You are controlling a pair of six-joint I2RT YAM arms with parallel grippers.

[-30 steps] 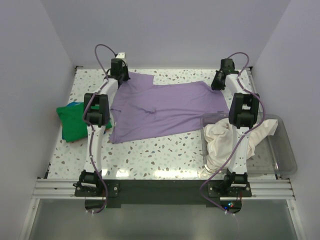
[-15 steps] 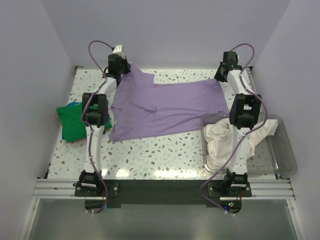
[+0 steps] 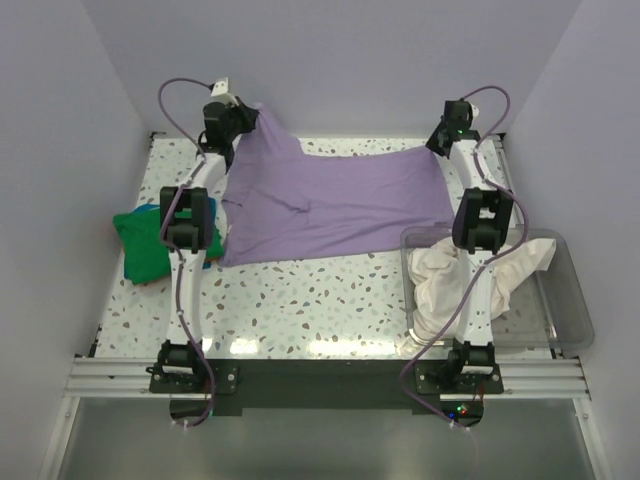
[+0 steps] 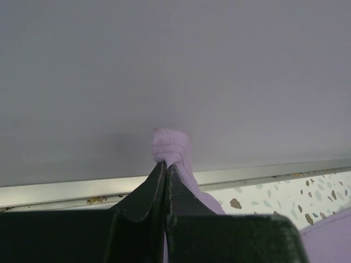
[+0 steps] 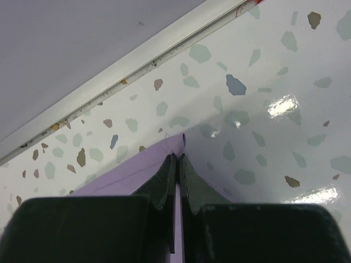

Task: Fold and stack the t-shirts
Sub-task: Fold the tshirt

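Two arms reach to the upper part of the top view, each pinching a far corner of the lavender t-shirt. The left gripper sits in the upper left, raised in front of the back wall, its jaws closed tight on a bunched bit of hem. In the left wrist view a small fold of stitched purple cloth pokes out just above the black fingertips. The right gripper is in the upper right, lower and close to the table; its wrist view shows the fingers pressed together on a thin purple corner, with the speckled surface right beneath. Between them the shirt spreads across the upper middle of the frame, its left corner lifted and its near edge lying on the table. At the left edge a green t-shirt lies in a compact bundle, partly behind the left arm. At the lower right a cream t-shirt sits crumpled in the clear bin, draped over its rim – the right arm crosses in front of it
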